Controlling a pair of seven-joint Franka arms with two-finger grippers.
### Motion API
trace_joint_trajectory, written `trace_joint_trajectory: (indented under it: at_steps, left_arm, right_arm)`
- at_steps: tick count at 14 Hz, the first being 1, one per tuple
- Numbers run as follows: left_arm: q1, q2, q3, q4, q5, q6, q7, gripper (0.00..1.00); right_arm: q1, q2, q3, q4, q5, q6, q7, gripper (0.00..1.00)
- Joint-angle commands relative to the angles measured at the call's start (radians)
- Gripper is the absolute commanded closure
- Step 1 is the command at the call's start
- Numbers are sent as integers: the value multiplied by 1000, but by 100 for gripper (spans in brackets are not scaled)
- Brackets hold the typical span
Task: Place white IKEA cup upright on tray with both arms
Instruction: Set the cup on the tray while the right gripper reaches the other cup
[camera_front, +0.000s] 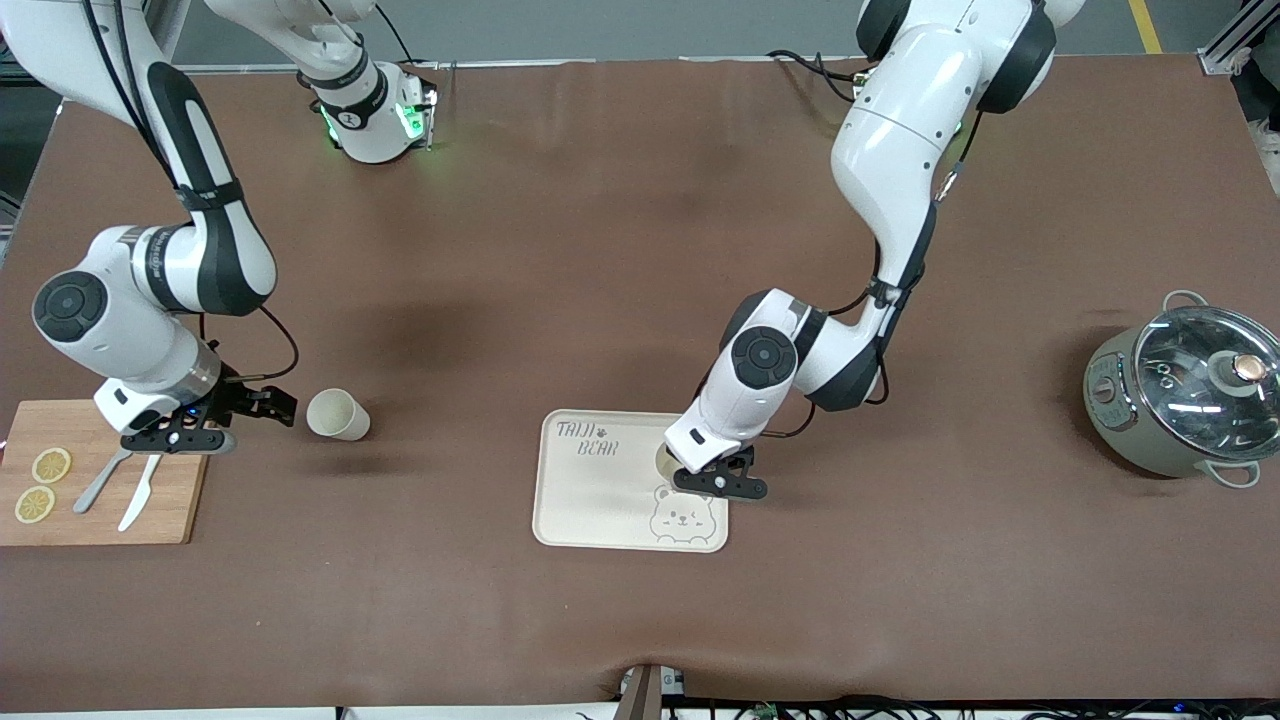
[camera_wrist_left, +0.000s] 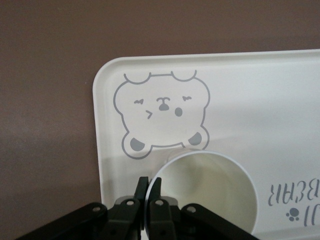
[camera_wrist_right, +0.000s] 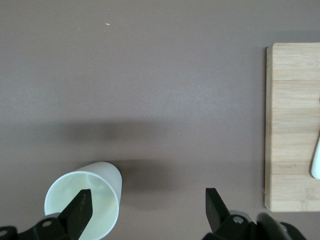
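The cream tray with the bear drawing lies mid-table, also in the left wrist view. A white cup stands upright on it beside the bear, mouth up. My left gripper is over the tray's corner, shut on that cup's rim, one finger inside and one outside. A second white cup stands on the bare table toward the right arm's end. My right gripper is open between that cup and the cutting board, one finger over its mouth.
A wooden cutting board with two lemon slices, a fork and a knife lies at the right arm's end. A grey pot with a glass lid stands at the left arm's end.
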Motion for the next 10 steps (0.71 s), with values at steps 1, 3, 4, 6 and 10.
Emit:
trace_joint_trajectory:
  at_steps: [1, 3, 4, 6, 10]
  left_arm:
    - [-18, 22, 21, 26, 19, 13, -22, 100]
    - [-18, 24, 21, 25, 19, 31, -17, 88]
    - [-18, 24, 21, 25, 20, 40, -16, 62]
    - [-18, 24, 21, 25, 20, 43, -16, 52]
    - [-18, 11, 21, 25, 20, 42, -19, 32]
  right_arm:
    - [-4, 14, 8, -4, -13, 29, 18, 0]
    - [-1, 24, 8, -6, -13, 31, 18, 0]
    - [0, 25, 8, -10, -13, 37, 18, 0]
    - [3, 25, 8, -36, -12, 70, 18, 0]
    - [5, 22, 10, -55, -12, 78, 18, 0]
